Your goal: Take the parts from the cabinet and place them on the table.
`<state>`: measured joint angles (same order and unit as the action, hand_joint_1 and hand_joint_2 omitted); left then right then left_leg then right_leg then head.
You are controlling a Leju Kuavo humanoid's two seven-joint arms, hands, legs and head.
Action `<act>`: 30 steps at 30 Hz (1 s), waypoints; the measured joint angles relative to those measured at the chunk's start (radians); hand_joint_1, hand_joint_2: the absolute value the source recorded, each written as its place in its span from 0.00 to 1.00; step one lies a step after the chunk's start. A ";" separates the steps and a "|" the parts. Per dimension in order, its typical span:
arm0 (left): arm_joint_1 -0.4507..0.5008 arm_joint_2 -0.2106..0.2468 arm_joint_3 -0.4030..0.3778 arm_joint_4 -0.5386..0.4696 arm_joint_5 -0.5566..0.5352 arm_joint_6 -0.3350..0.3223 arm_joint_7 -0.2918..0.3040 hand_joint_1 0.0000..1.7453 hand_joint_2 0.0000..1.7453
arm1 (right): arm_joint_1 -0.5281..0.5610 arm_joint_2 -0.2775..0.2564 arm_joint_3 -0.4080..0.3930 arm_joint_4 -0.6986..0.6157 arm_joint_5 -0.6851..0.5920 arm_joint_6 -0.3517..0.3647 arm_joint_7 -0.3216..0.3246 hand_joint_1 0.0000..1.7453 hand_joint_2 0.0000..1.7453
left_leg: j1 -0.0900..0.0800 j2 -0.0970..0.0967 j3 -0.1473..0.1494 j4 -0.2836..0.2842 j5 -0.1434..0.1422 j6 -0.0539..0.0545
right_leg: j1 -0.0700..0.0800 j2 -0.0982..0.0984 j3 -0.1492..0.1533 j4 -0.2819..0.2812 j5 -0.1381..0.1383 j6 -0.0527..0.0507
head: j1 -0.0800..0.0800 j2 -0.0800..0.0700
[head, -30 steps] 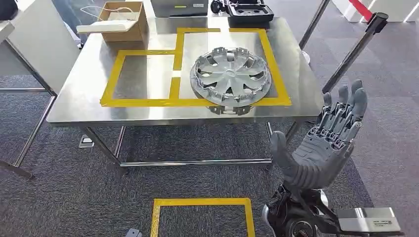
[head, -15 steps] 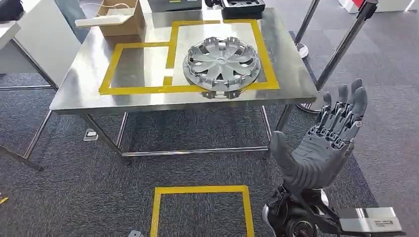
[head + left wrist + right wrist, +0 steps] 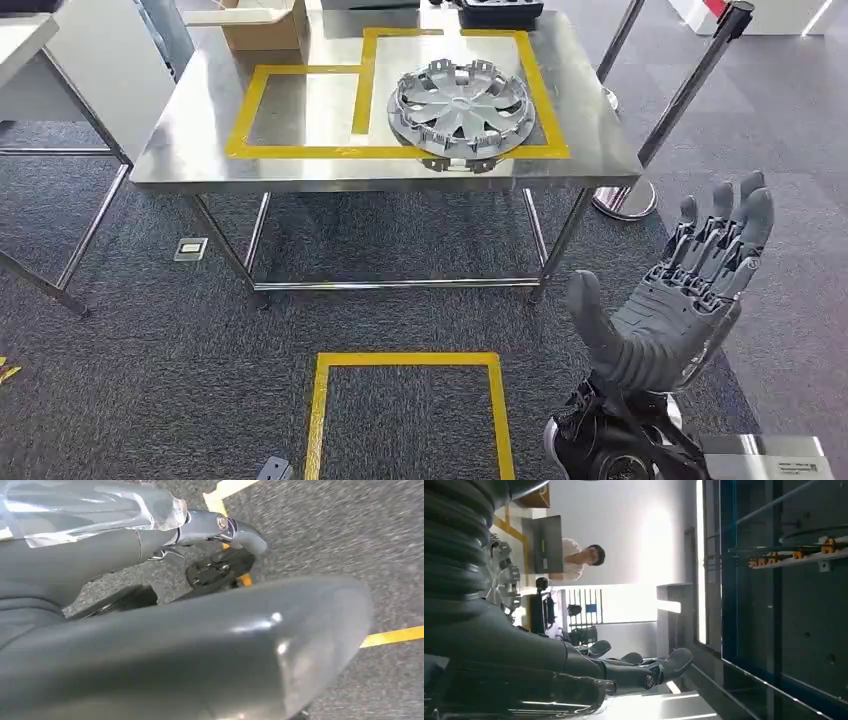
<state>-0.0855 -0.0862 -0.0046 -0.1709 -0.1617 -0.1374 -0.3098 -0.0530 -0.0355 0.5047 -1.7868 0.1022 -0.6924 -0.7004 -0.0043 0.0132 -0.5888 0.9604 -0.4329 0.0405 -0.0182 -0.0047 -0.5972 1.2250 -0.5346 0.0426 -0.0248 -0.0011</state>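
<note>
- Ahead of you stands a steel table (image 3: pixel 200 150) on thin metal legs, its top marked with yellow tape rectangles (image 3: pixel 300 152).
- You have dark grey carpet (image 3: pixel 130 330) underfoot, with a yellow tape square (image 3: pixel 405 358) on it close in front.
- At the table's far edge you can see a cardboard box (image 3: pixel 262 30) and a black case (image 3: pixel 497 10).
- To your right, a barrier post (image 3: pixel 680 95) leans over its round base (image 3: pixel 622 200).
- A white table (image 3: pixel 30 45) stands to your left.
- In the right wrist view you get a bright white wall (image 3: pixel 634 535), a blue-framed rack (image 3: pixel 774 605) and a seated person (image 3: pixel 579 557).
</note>
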 joint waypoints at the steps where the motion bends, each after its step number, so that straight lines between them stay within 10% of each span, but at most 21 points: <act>1: 0.000 -0.002 0.000 0.000 0.000 0.000 0.000 0.00 0.00 | 0.000 0.000 -0.001 -0.001 0.001 0.000 0.000 0.00 1.00 | 0.000 -0.001 -0.015 0.007 0.008 -0.002 | 0.001 0.000 0.068 -0.093 0.022 -0.006 | 0.000 0.000; 2: -0.001 -0.003 -0.001 0.000 -0.002 0.000 0.001 0.00 0.00 | -0.001 0.000 -0.003 -0.003 0.002 0.000 0.000 0.00 0.00 | 0.000 -0.002 -0.025 0.016 0.016 -0.006 | 0.002 0.001 0.143 -0.200 0.005 -0.013 | 0.000 0.000; 3: -0.002 -0.005 -0.001 0.000 -0.003 0.000 0.003 0.00 0.00 | 0.000 0.000 -0.003 -0.007 0.002 0.000 0.000 0.00 0.00 | -0.006 -0.006 -0.034 0.024 0.022 -0.013 | 0.005 0.001 0.184 -0.274 -0.022 -0.016 | 0.000 0.000; 7: 0.001 -0.005 -0.005 0.001 -0.005 0.000 0.008 0.00 0.00 | 0.001 -0.001 -0.005 -0.014 -0.005 0.000 0.000 0.00 0.00 | -0.002 -0.007 -0.044 0.015 0.055 -0.038 | 0.005 -0.001 0.144 -0.267 0.006 -0.042 | 0.003 0.000; 12: 0.001 -0.005 -0.006 0.001 -0.007 0.000 0.010 0.00 0.00 | 0.003 -0.003 -0.006 -0.024 -0.013 0.000 0.000 0.00 0.00 | 0.008 -0.011 -0.121 0.295 -0.188 -0.059 | 0.003 -0.005 0.069 -0.261 0.073 -0.055 | -0.006 0.000; 14: 0.001 -0.005 -0.006 0.001 -0.008 0.000 0.010 0.00 0.00 | 0.007 -0.004 -0.006 -0.024 -0.013 0.000 0.000 0.00 0.00 | 0.010 -0.011 -0.095 0.330 -0.142 -0.060 | 0.002 -0.005 0.031 -0.252 0.095 -0.051 | -0.007 0.000; 16: 0.000 -0.003 -0.006 0.000 -0.008 0.000 0.010 0.00 0.00 | 0.007 -0.005 -0.006 -0.025 -0.013 0.000 0.000 0.00 0.00 | 0.014 -0.011 0.014 0.197 -0.082 -0.059 | 0.002 -0.005 0.000 -0.243 0.113 -0.044 | -0.007 0.000; 18: -0.005 -0.003 -0.006 -0.002 -0.008 0.000 0.010 0.00 0.00 | 0.008 -0.005 -0.007 -0.032 -0.013 0.000 0.000 0.00 0.00 | 0.012 -0.014 0.153 0.013 -0.122 -0.055 | 0.006 -0.005 -0.014 -0.234 0.126 -0.034 | -0.008 0.000; 19: -0.007 -0.003 -0.006 -0.003 -0.009 0.000 0.009 0.00 0.00 | 0.006 -0.005 -0.008 -0.034 -0.012 0.000 0.000 0.00 0.00 | 0.009 -0.016 0.164 -0.008 -0.127 -0.048 | 0.006 -0.005 -0.014 -0.234 0.134 -0.028 | -0.005 0.000; 23: -0.005 -0.003 -0.006 -0.003 -0.014 0.000 0.011 0.00 0.00 | 0.017 -0.006 -0.010 -0.035 -0.007 0.000 0.000 0.00 0.00 | 0.010 -0.008 0.123 -0.007 -0.095 -0.013 | -0.002 -0.003 -0.026 -0.229 0.138 -0.002 | -0.008 0.000; 27: -0.004 -0.004 -0.006 -0.003 -0.015 -0.001 0.012 0.00 0.00 | 0.022 -0.006 -0.014 -0.041 0.003 0.000 0.000 0.00 0.00 | 0.005 -0.005 0.063 -0.005 -0.050 0.001 | 0.000 -0.001 -0.085 0.015 -0.082 0.008 | 0.000 0.000; 30: -0.003 -0.003 -0.006 -0.003 -0.014 -0.003 0.012 0.00 0.00 | 0.029 -0.006 -0.020 -0.041 0.015 -0.001 0.000 0.00 0.00 | -0.001 -0.002 0.024 0.000 -0.017 -0.001 | 0.000 -0.001 -0.049 0.062 0.011 0.000 | 0.001 0.000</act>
<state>-0.0889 -0.0889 -0.0111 -0.1736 -0.1762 -0.1408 -0.2979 -0.0237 -0.0416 0.4845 -1.8276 0.1175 -0.6931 -0.7004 -0.0050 0.0112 -0.5648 0.9602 -0.4498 0.0400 -0.0183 -0.0053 -0.6460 1.2866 -0.5239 0.0429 -0.0237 -0.0011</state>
